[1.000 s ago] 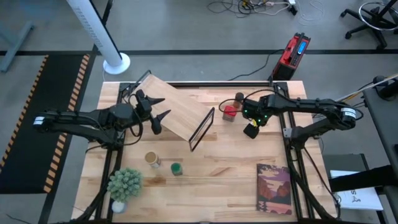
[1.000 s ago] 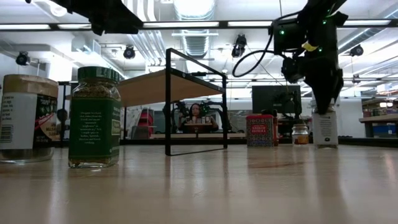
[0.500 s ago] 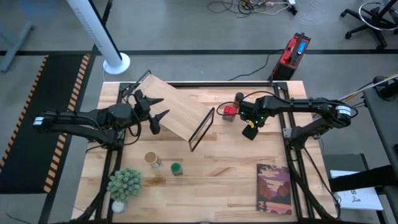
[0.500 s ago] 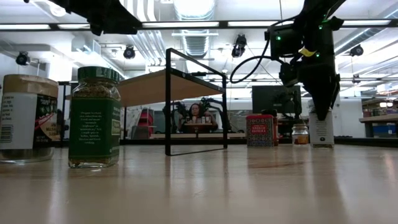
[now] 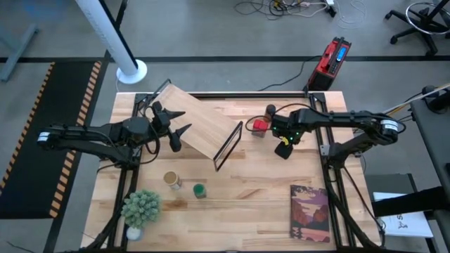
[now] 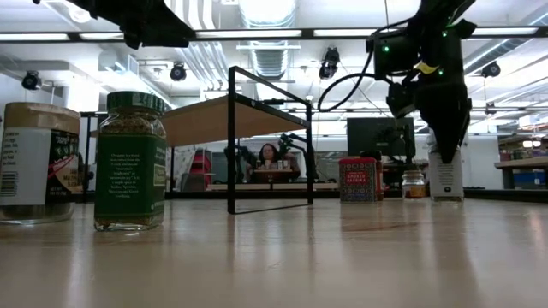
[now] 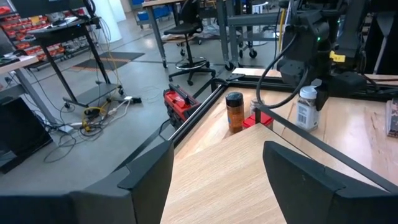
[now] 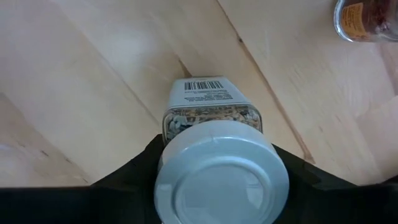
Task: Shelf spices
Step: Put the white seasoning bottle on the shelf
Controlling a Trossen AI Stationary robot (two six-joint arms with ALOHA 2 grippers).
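Note:
My right gripper [image 5: 284, 145] is shut on the white-lidded jar [image 8: 211, 118] on the table's right half, right of the shelf. The red boxy tin [image 5: 260, 126] and the dark-lidded brown jar [image 5: 271, 111] stand just beyond it. A small silvery-topped jar [image 6: 413, 184] stands beside it in the low view. The slanted pale plank shelf [image 5: 204, 123] rests with its black frame [image 5: 228, 146] on the table. My left gripper [image 5: 176, 126] hovers open over the shelf's left end. The tan-topped jar [image 5: 171, 180] and the green-lidded jar [image 5: 200, 190] stand near the front. My right gripper pinches the white-lidded jar just under its white lid [image 8: 222, 180], one finger [image 8: 140, 171] on each side. The fingers come from above, pointing down. The jar stands upright below them [image 6: 445, 177], its base at table level; whether it touches the wood I cannot tell.
A potted plant [image 5: 140, 209] sits at the near left corner and a book [image 5: 309, 213] lies at the near right. Bare wood lies between the shelf frame and the book. A red device [image 5: 332, 60] sits on the floor beyond the far right corner.
My right gripper closed on the white-lidded jar. My left arm has kept still.

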